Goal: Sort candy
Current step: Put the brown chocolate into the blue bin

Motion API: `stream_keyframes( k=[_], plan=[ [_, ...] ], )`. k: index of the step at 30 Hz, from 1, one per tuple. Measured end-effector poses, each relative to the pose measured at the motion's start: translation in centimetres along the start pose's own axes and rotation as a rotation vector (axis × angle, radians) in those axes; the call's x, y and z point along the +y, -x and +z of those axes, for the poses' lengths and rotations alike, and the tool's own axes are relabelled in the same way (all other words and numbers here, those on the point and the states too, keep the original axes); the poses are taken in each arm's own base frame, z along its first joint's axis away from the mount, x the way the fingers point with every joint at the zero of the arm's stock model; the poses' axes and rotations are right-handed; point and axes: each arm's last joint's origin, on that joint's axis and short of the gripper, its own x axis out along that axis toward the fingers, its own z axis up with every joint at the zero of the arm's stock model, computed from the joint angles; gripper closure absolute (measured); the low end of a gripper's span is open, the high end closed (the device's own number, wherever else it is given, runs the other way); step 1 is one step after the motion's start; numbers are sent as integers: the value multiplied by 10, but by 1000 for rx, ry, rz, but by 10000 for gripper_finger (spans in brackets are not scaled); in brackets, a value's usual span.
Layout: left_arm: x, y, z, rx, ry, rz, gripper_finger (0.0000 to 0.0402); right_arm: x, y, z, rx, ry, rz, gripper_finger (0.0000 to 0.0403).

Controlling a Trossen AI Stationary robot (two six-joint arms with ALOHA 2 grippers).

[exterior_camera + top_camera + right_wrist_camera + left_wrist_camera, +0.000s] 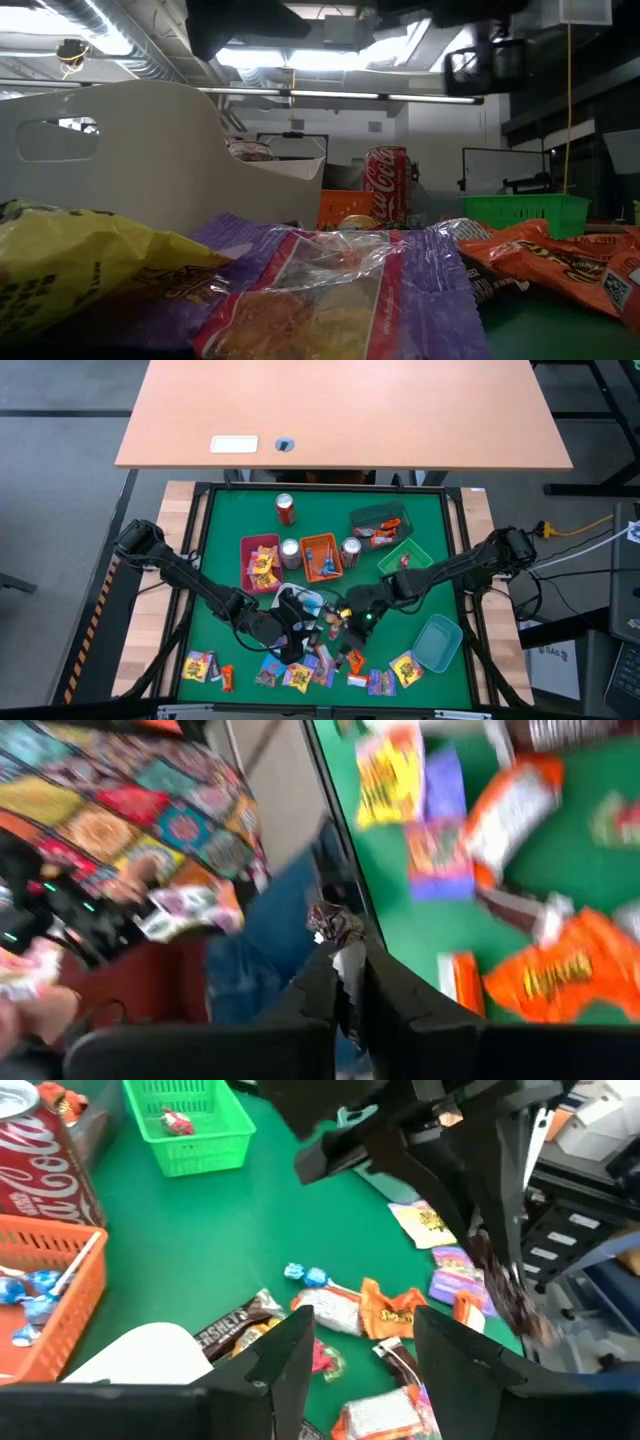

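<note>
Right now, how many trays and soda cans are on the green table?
Coloured trays: 5
White tray: 1
Soda cans: 3
Total: 9

From above, the candy point(300, 675) along the near edge is too small to read, and the arms cover part of the pile. At surface height, a white tray point(130, 150) blocks the left, and a yellow wrapper point(70, 265) runs off the frame. The right wrist picture is smeared; a person point(150, 830) beyond the surface is cut off.
</note>
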Motion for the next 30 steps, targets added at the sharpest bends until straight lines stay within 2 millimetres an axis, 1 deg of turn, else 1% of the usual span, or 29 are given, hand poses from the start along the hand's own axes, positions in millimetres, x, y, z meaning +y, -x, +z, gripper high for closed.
stream_keyframes(
  k=[3,6,10,12,14,16,21,23,26,30],
  plan=[
    [-2,1,-2,5,-5,-6,243,2,-6,-18,60,16,-56,381],
    [-3,2,-3,6,-8,-11,248,6,-5,-39,81,15,-151,371],
    [-5,3,-4,7,-11,-17,253,12,9,-71,85,33,-296,364],
    [-5,3,-4,7,-11,-17,255,13,16,-89,82,53,-395,366],
    [-5,3,-4,7,-11,-17,256,11,22,-107,75,59,-519,369],
    [-5,3,-4,6,-11,-17,256,6,27,-124,81,17,-651,373],
    [-5,3,-4,7,-12,-16,256,-3,38,-158,144,-56,-894,371],
    [-5,3,-4,6,-11,-17,256,-4,41,-167,162,-78,-950,369],
    [-5,3,-4,6,-11,-16,256,-5,43,-177,167,-91,-990,369],
    [-5,3,-4,6,-12,-17,256,-4,43,-181,162,-79,-992,368]
  ],
)
